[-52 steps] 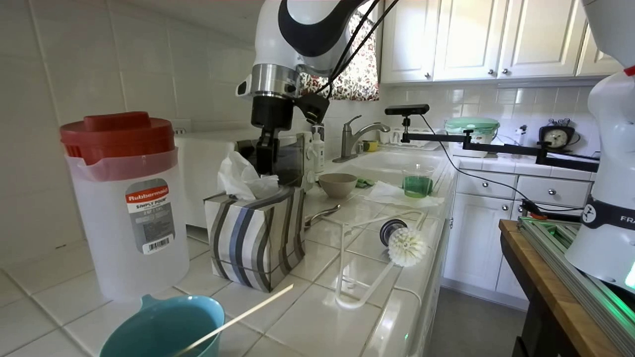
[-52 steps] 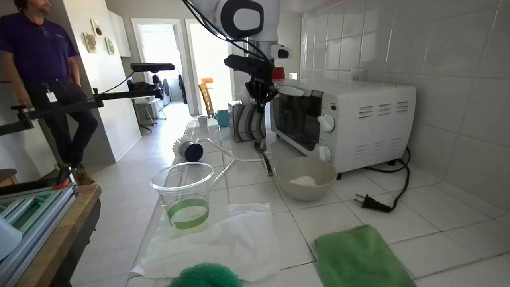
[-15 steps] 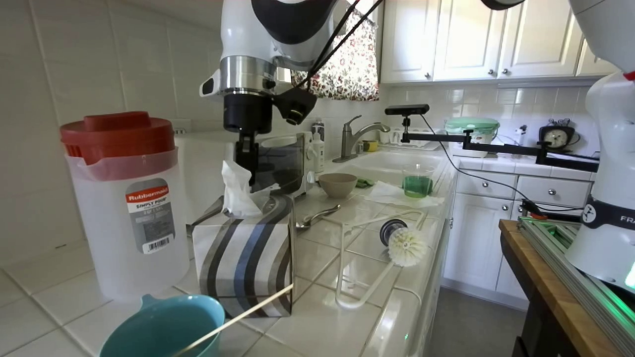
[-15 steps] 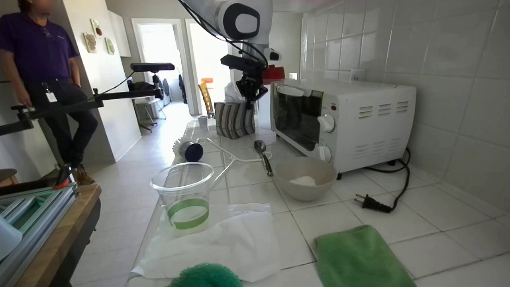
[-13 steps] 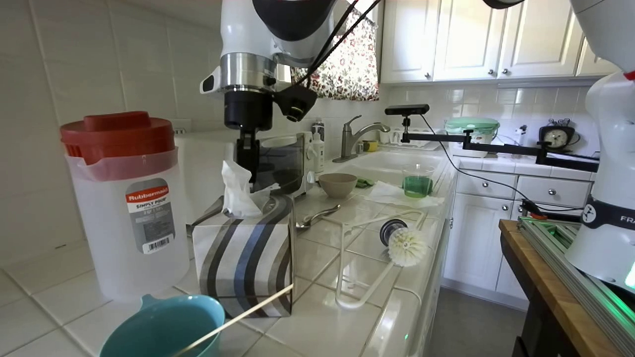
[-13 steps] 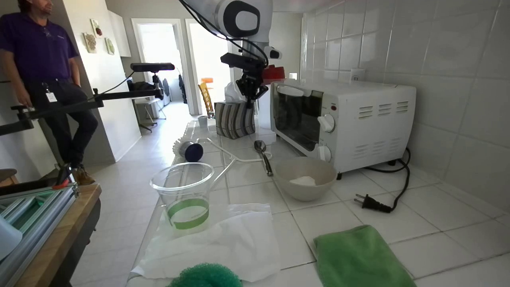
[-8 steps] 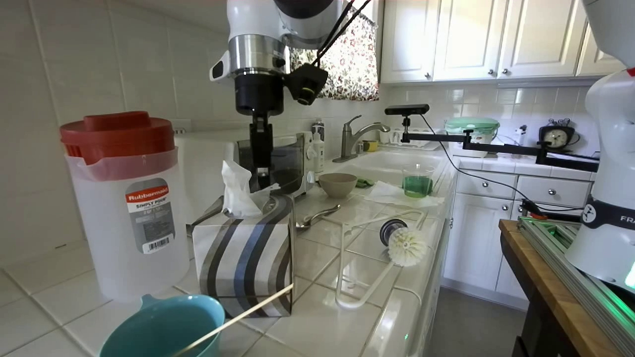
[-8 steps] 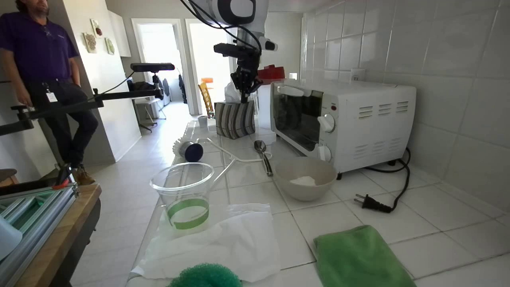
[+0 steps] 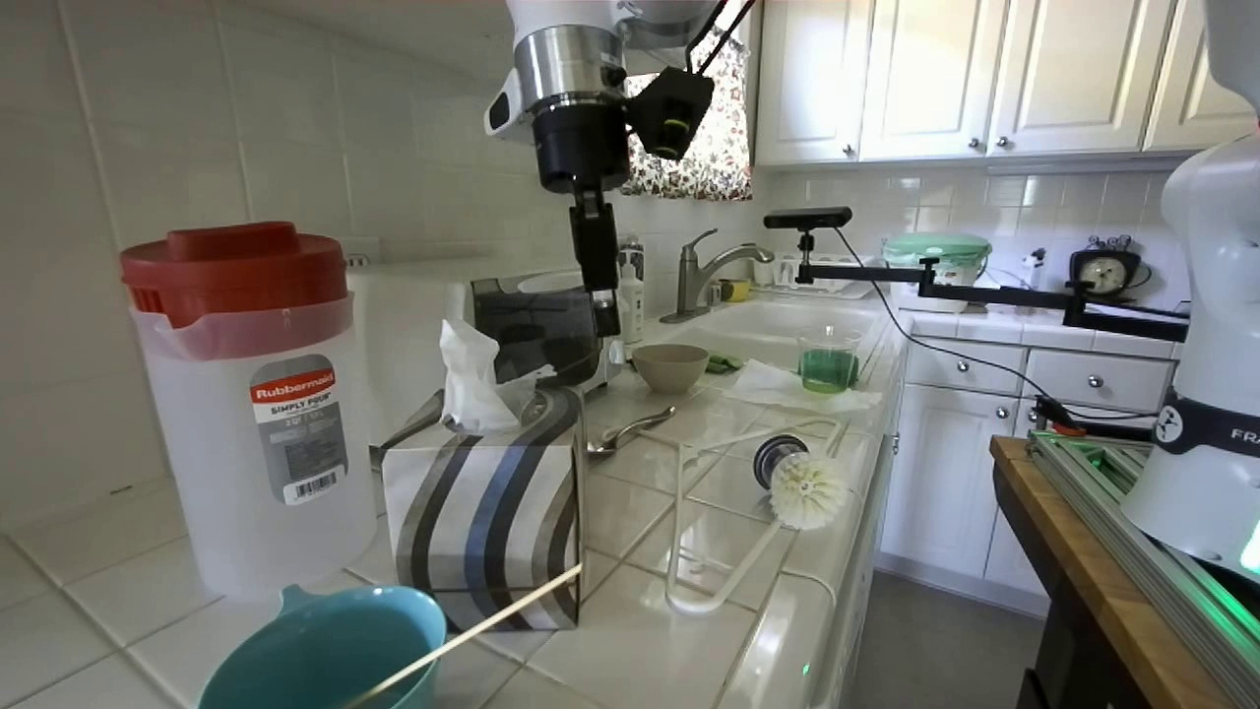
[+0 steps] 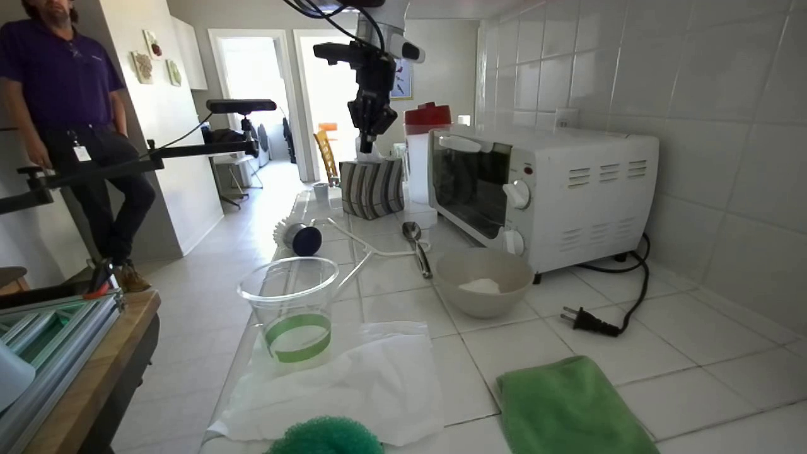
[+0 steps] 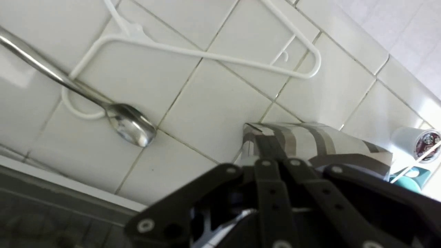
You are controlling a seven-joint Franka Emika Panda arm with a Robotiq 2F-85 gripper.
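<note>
The striped tissue box (image 9: 482, 522) stands on the tiled counter (image 9: 630, 650), lower left of centre in an exterior view, with a white tissue (image 9: 468, 379) poking up from its top. The gripper (image 9: 605, 317) hangs above and to the right of it there, near but apart, its fingers brought together with nothing between them. A red-lidded pitcher (image 9: 236, 423) fills the left of that frame; a teal cup (image 9: 325, 640) holding a thin stick (image 9: 492, 620) sits at lower left. In the wrist view, a metal spoon (image 11: 131, 124) lies at left, its handle crossing a white hanger (image 11: 224, 58).
</note>
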